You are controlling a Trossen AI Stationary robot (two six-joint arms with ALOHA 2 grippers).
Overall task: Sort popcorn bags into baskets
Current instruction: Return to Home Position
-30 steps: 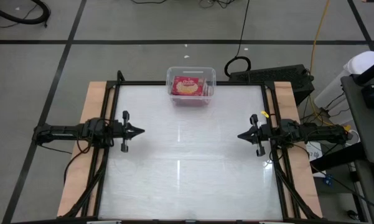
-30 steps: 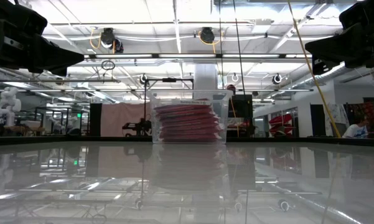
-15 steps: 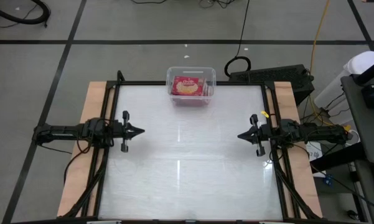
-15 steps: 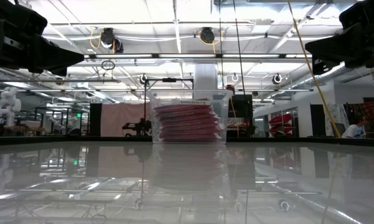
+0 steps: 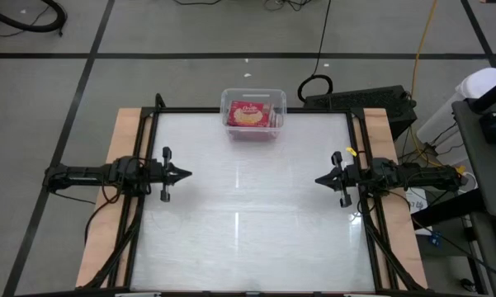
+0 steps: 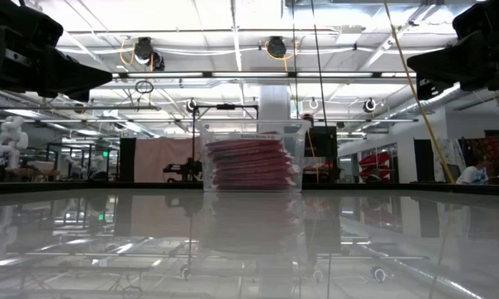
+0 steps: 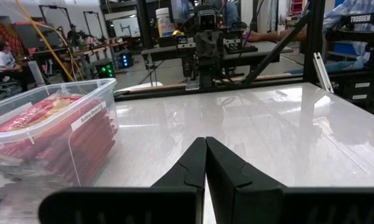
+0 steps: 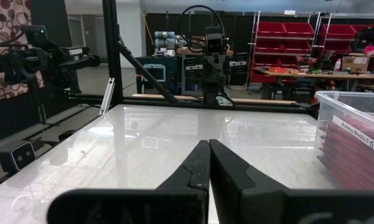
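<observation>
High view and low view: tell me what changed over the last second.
Nothing visibly changed. The left gripper and right gripper stay shut and parked at opposite sides of the table. The popcorn bags stay stacked in the bin.

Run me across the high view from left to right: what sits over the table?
left gripper, shut, over the table's left side → transparent bin at the far edge, holding the popcorn bags → right gripper, shut, over the right side.
</observation>
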